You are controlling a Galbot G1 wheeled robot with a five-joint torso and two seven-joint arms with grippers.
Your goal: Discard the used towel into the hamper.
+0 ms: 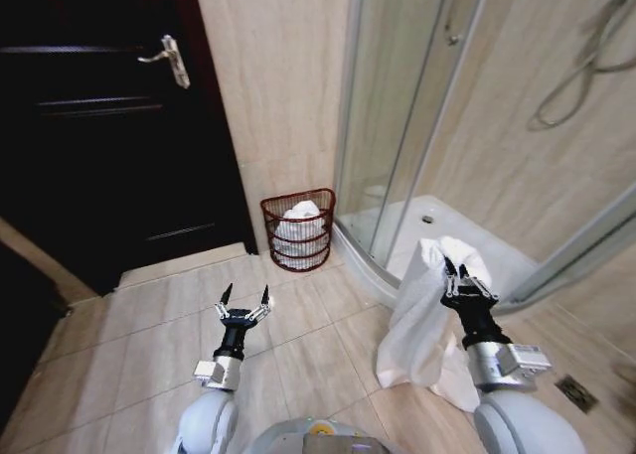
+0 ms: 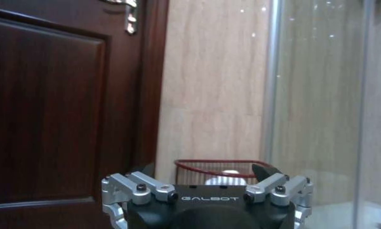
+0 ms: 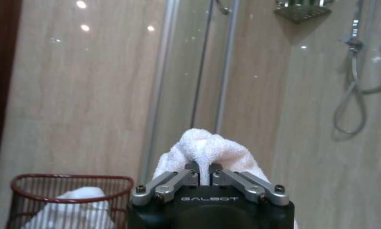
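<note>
The right gripper [image 1: 455,275] is pinching a white terry towel [image 1: 417,335], which is hanging down over the beige floor tiles [image 1: 308,345]. The left gripper [image 1: 244,303] is hovering with fingers spread wide. Farther off, the round dark red wire hamper [image 1: 298,229] is standing against the wall, holding white cloth, between the dark wooden door [image 1: 99,126] and the glass shower enclosure [image 1: 397,116].

Dark door [image 1: 99,126], glass shower enclosure [image 1: 397,106], shower hose [image 1: 581,67], tiled floor [image 1: 298,345]
</note>
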